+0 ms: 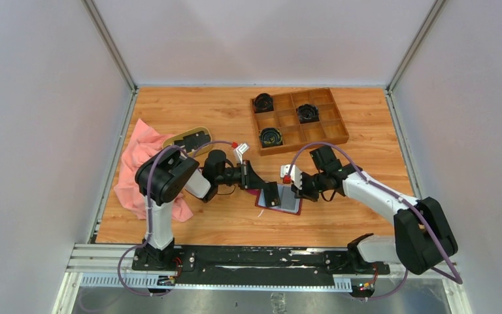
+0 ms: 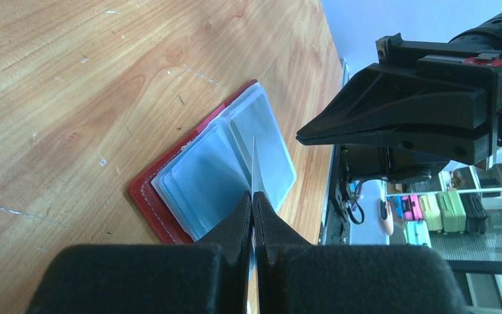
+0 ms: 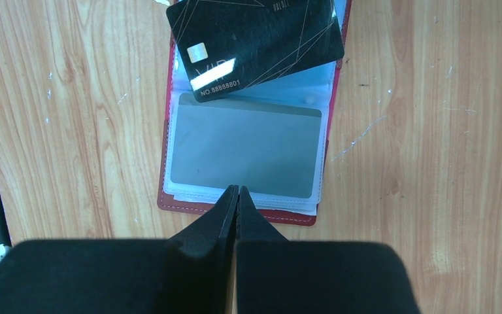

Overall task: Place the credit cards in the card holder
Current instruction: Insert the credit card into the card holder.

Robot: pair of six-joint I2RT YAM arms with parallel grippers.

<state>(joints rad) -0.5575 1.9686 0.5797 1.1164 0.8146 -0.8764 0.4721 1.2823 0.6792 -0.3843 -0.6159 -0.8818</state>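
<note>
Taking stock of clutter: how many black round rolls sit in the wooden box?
3. One roll in the far-left corner of the box, a second right of it toward the middle, a third at the near-left corner. None looks hidden.

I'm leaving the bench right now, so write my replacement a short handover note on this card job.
Left hand: shut on a black card, held over the open wallet, not yet in a pocket.
Right hand: shut, empty, tips at the wallet's right edge.
Done: a grey card looks seated in a clear pocket.
Left to do: slot the black card, then fetch the dark cards lying in the oval dish.
</note>
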